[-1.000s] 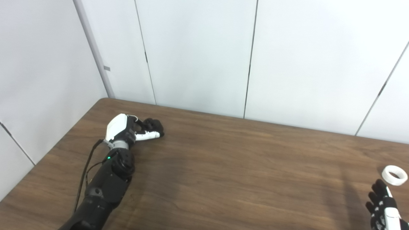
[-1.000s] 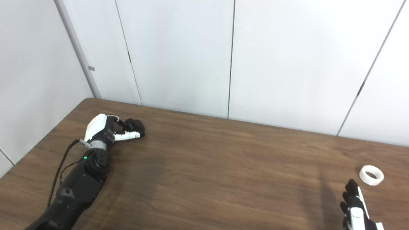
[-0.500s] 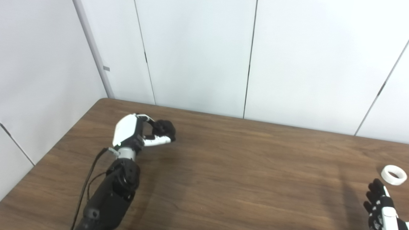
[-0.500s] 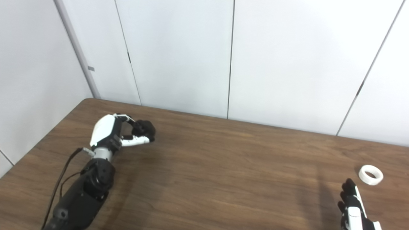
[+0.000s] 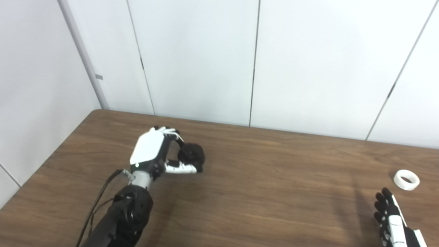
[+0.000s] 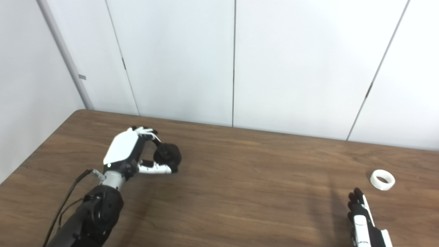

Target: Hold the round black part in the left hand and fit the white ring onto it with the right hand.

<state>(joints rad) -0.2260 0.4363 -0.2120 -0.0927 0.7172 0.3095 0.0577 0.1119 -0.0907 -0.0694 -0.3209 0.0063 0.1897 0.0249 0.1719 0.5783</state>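
My left hand (image 5: 156, 155) is raised over the left part of the brown table (image 5: 260, 192), shut on the round black part (image 5: 192, 156), which sticks out to the right between its fingers and thumb. The white ring (image 5: 406, 179) lies flat on the table at the far right. My right hand (image 5: 391, 219) comes up from the bottom right corner, fingers straight and apart, holding nothing. It stops short of the ring, nearer to me and a little to the left of it.
White wall panels (image 5: 205, 61) stand right behind the table's far edge and along its left side. A black cable (image 5: 99, 202) runs along my left forearm.
My left hand has lifted the black part off the table and carried it right, toward the middle. The camera has swung, shifting the whole picture left. The right hand stays near the ring.
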